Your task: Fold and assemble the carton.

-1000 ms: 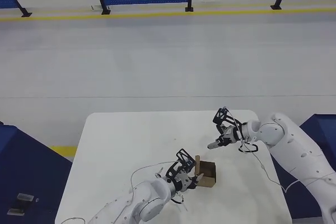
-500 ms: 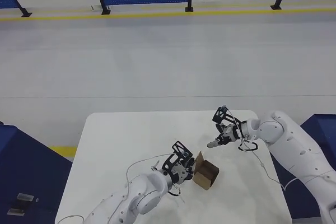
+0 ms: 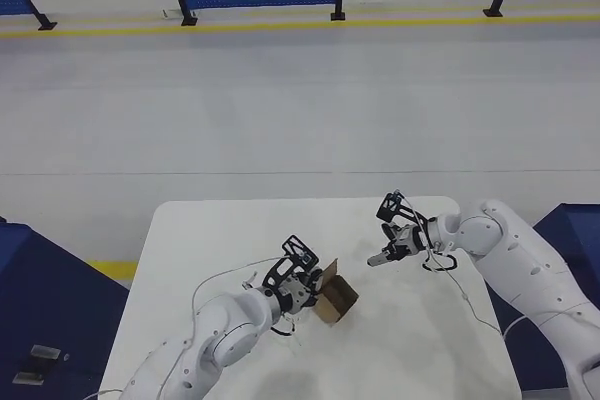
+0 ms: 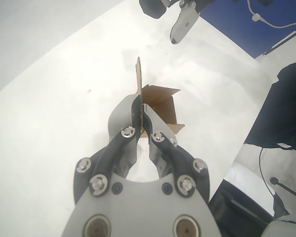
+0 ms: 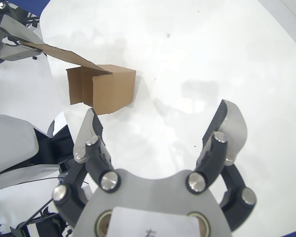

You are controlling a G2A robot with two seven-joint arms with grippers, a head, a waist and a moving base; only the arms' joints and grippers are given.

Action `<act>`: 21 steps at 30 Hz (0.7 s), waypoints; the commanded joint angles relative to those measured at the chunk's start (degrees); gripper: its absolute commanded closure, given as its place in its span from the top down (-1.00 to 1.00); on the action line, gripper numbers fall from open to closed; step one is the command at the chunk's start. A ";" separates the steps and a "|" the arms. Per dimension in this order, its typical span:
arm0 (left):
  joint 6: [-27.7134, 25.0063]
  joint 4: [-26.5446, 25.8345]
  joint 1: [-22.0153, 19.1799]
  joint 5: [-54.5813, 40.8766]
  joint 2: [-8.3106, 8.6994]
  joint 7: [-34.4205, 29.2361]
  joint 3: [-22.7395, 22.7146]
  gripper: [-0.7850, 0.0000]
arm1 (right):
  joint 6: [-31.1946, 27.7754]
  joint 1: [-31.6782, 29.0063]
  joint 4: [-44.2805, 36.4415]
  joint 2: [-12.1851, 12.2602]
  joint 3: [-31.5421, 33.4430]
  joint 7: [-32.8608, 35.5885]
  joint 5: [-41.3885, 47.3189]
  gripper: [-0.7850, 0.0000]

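On the table (image 3: 210, 260), left end effector (image 4: 140, 104) pinches the carton (image 5: 113, 89); right end effector (image 5: 157, 107) gapes nearby.

glossy white arms (image 3: 520, 262) trail thin cables (image 4: 255, 17), the right gripper (image 5: 157, 106) black-linked with silver screws.

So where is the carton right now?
In the top view the carton sits near the middle of the white table, its raised flap pinched by the left gripper; the open right gripper hovers nearby, not touching it.
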 commanded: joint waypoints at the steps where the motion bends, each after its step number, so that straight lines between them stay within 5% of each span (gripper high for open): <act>1: -0.25 0.64 -0.15 -0.23 -0.10 0.02 -0.14 0.00 | 0.28 0.04 0.00 -0.18 -0.30 0.25 0.06 1.00; 3: -0.45 1.41 -0.39 -0.36 -0.17 0.27 -0.49 1.00 | 0.41 0.09 0.04 -0.36 -0.56 0.51 0.40 1.00; 9: -1.92 -3.56 1.00 2.04 0.10 2.76 -1.81 1.00 | -0.12 0.45 -0.04 -0.71 -1.09 1.83 2.06 1.00; 11: -10.30 -10.16 0.55 12.65 0.95 6.70 -2.06 1.00 | -0.12 0.45 -0.04 -0.71 -1.09 1.83 2.06 1.00; 17: -11.20 -12.13 1.41 8.48 0.80 7.58 -1.57 1.00 | -0.61 -0.18 -0.57 -0.82 -1.59 3.16 4.37 1.00; 21: -1.95 -15.66 5.82 -4.44 0.97 0.86 -5.49 1.00 | 5.09 1.97 -1.76 -0.92 -1.98 10.85 7.39 1.00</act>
